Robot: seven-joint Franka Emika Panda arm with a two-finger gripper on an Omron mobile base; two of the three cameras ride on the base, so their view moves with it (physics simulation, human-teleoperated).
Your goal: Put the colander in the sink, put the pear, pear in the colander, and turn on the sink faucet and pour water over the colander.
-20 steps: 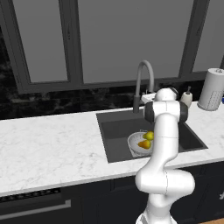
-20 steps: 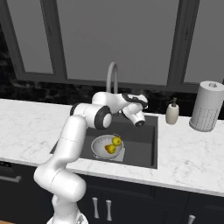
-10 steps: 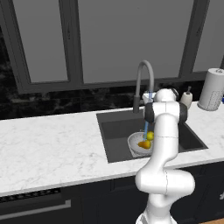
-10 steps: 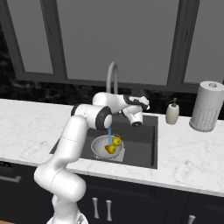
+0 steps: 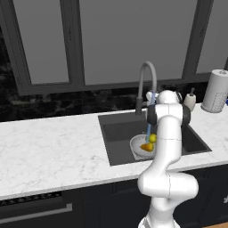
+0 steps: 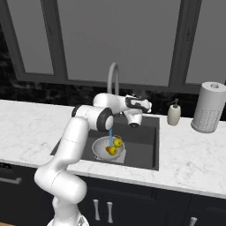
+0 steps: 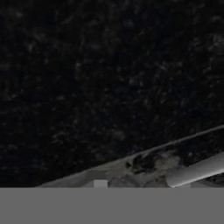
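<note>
pears point(image 6: 114, 146) in colander point(image 6: 100, 147) – in sink point(image 6: 140, 145)

Two pears point(image 6: 114, 146) in one colander point(image 6: 102, 145), inside one sink point(image 6: 143, 145); one faucet point(image 6: 112, 76), one water stream point(image 6: 110, 133); beside sink, one soap bottle point(image 6: 174, 113), one paper-towel roll point(image 6: 208, 107).

I work in a kitchen. A marble counter point(image 5: 53, 142) holds a dark sink point(image 5: 120, 133) under a gooseneck faucet point(image 5: 147, 75). A paper towel roll point(image 6: 207, 108) and soap bottle point(image 6: 174, 114) stand far right.
</note>
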